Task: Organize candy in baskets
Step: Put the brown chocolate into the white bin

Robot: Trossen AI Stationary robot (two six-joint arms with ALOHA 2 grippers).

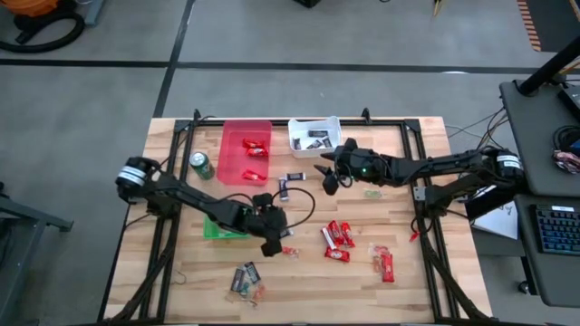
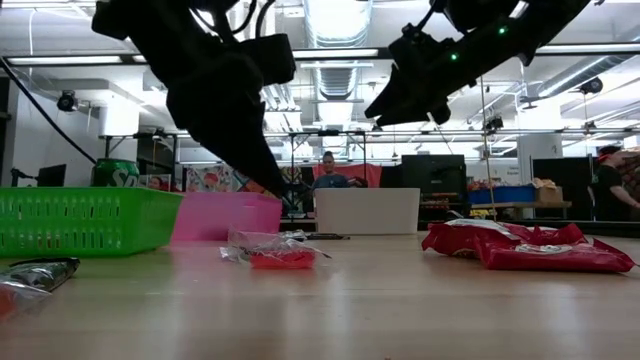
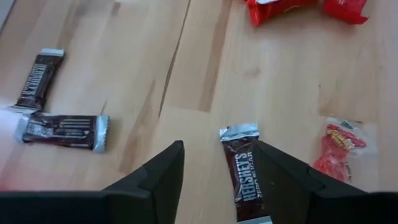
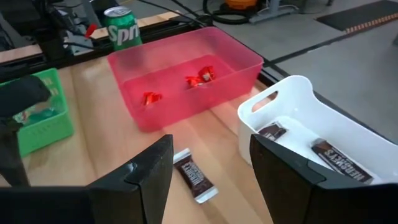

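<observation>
Hershey's Zero Sugar bar (image 3: 244, 172) between open left gripper (image 3: 221, 171) fingers, right gripper (image 4: 211, 165) spread, Sprite can (image 4: 119, 27).

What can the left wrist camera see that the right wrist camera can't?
Only the left wrist view shows a Hershey's bar between the open left gripper, a red gummy packet and red wrappers. Only the right wrist view shows the red basket, white basket, green basket and soda can. Both show dark mini bars on the wooden table.
</observation>
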